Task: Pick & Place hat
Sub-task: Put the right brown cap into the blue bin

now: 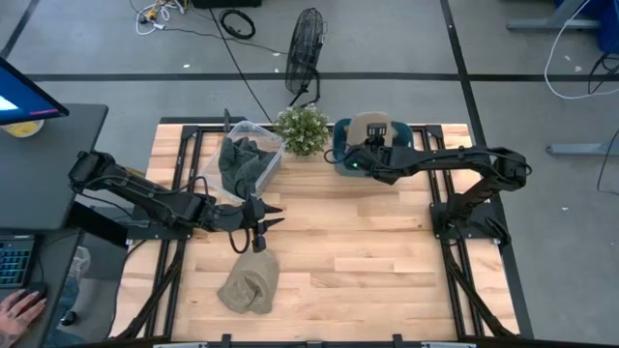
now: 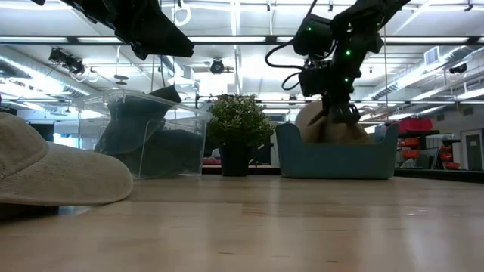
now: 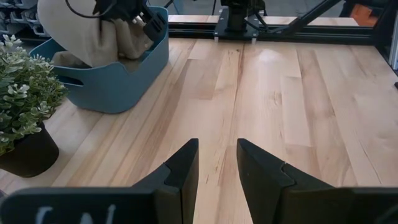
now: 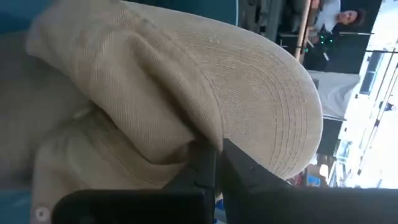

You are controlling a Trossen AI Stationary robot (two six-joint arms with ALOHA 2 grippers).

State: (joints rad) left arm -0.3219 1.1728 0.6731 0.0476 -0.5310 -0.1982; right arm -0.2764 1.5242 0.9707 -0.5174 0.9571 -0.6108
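A beige cap [image 1: 250, 282] lies on the table near its near edge; it also shows at the left of the low view [image 2: 53, 175]. My left gripper [image 1: 263, 224] hovers open just beyond that cap, over bare wood [image 3: 217, 163]. A second beige cap [image 1: 366, 126] stands in the teal basket [image 1: 340, 155] at the far edge. My right gripper [image 1: 375, 155] reaches down into that basket and is shut on this cap [image 2: 321, 125]. A clear bin [image 1: 247, 159] holds dark caps. My right gripper [image 4: 216, 163] pinches the beige cap between its two fingers, on the fabric fold where the stitched brim [image 4: 280, 106] meets the crown [image 4: 199, 134]. In the low view the fingers [image 2: 342, 113] come from above, pointing down. The cap's lower part sits inside the teal basket [image 2: 336, 160].
A potted plant [image 1: 302, 129] stands between the clear bin and the teal basket. A floor fan [image 1: 306, 48] is beyond the far edge. The middle and right of the table [image 1: 387, 251] are bare wood. A person's hand [image 1: 19, 309] rests at a keyboard left of the table.
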